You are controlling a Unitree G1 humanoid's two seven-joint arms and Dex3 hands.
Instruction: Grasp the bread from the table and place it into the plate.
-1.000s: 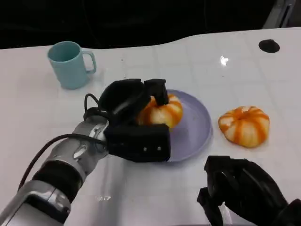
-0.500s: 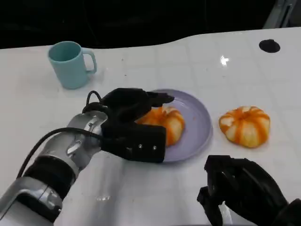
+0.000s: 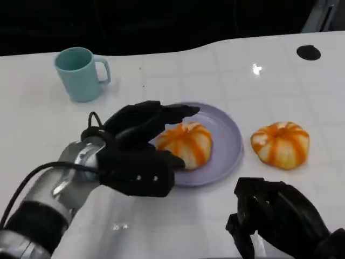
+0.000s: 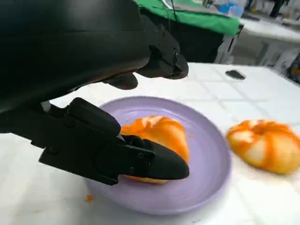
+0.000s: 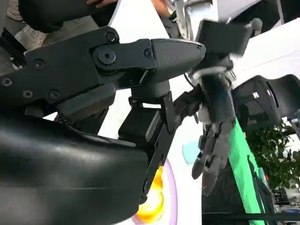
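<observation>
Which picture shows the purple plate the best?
The head view: the purple plate shows nearly whole from above, with one orange striped bread on it beside the left hand. The left wrist view shows it close up, partly behind fingers. The right wrist view shows just a sliver of rim.

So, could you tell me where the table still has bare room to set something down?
Bare table runs between the teal mug and the black round spot, behind the purple plate. The plate's right side is bare too. It is crowded nearer: left hand beside the plated bread, second bread, right hand.
</observation>
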